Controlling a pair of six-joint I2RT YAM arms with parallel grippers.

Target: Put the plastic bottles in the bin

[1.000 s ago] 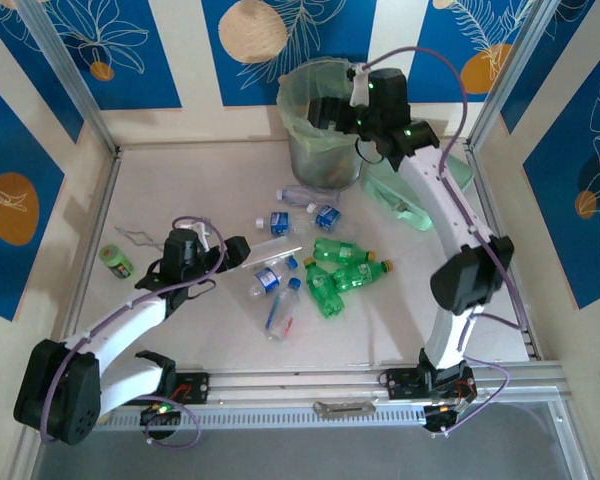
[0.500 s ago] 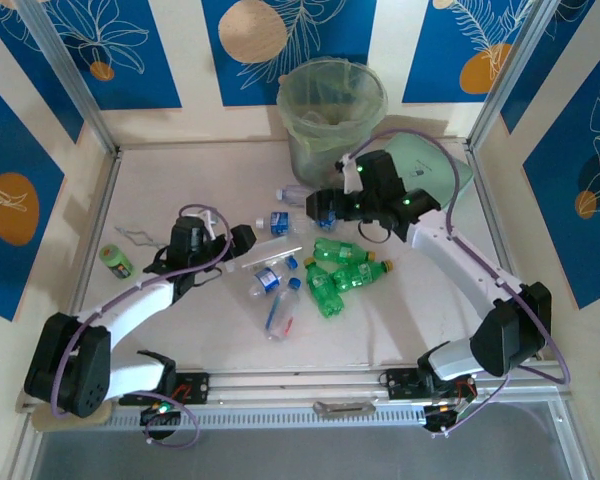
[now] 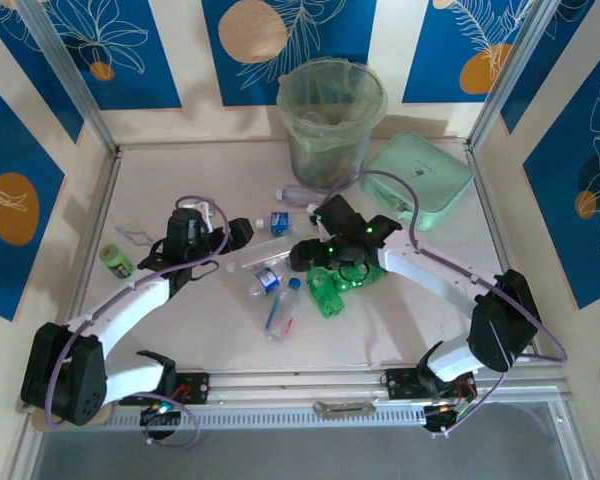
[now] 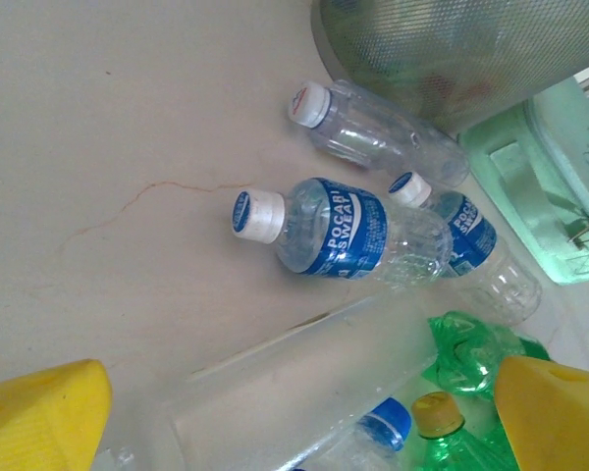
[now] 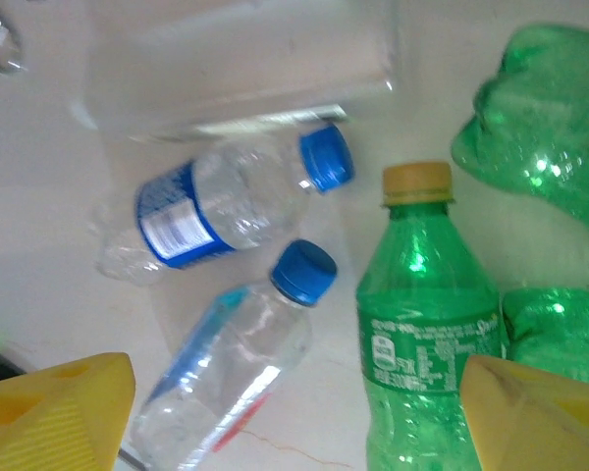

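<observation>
The bin [image 3: 325,160], a bag-lined bucket, stands at the table's back. Plastic bottles lie scattered mid-table. My left gripper [image 3: 238,235] is open and raised, left of them. Its wrist view shows a white-capped clear bottle [image 4: 383,123], two blue-labelled bottles [image 4: 344,231] [image 4: 471,240], and a clear flat plastic piece [image 4: 304,383] between the fingers [image 4: 39,417]. My right gripper [image 3: 305,262] hangs open over the pile. A blue-capped clear bottle [image 5: 236,363] and a yellow-capped green bottle [image 5: 427,324] lie between its fingers [image 5: 535,417]. Neither gripper touches a bottle.
A mint-green case [image 3: 420,180] lies right of the bin. A small green can and a bent wire [image 3: 135,237] sit at the left. Crushed green bottles [image 3: 330,290] lie under the right arm. Aluminium rails edge the table.
My right arm has swung from over the bin down to the bottle pile, and its jaws have narrowed a little. My left arm has crept slightly toward the bottles.
</observation>
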